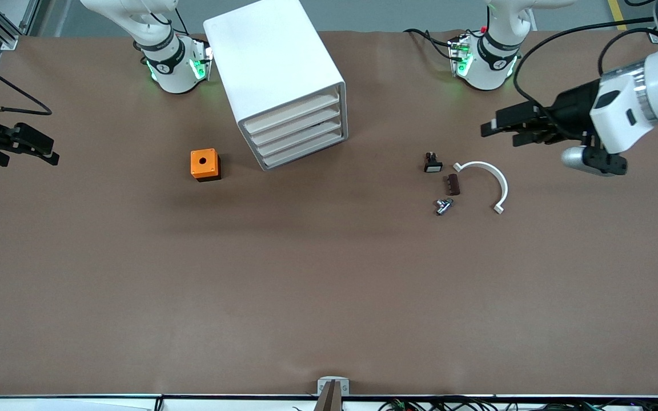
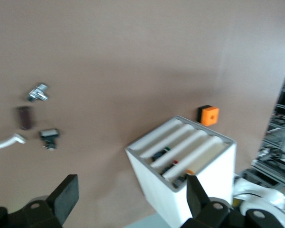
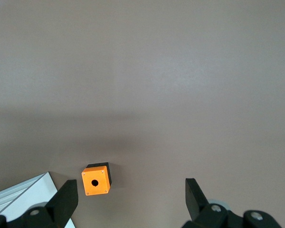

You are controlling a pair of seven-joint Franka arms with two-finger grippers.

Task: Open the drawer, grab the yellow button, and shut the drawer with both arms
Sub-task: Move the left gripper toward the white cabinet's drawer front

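Four shut drawers face the front camera, the drawer (image 1: 293, 113) uppermost in the cabinet (image 1: 275, 63); light and stiff, probably best hooked at its front lip, with the left gripper (image 1: 492, 130) and right gripper (image 1: 49, 153) both wide open away from the cabinet, button unseen.

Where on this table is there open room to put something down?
The broad stretch of brown table nearer the front camera than everything else is bare. Another gap lies between the orange cube and the white cabinet. It is crowded toward the left arm's end, where the white arc, black part, brown piece and metal fitting cluster.
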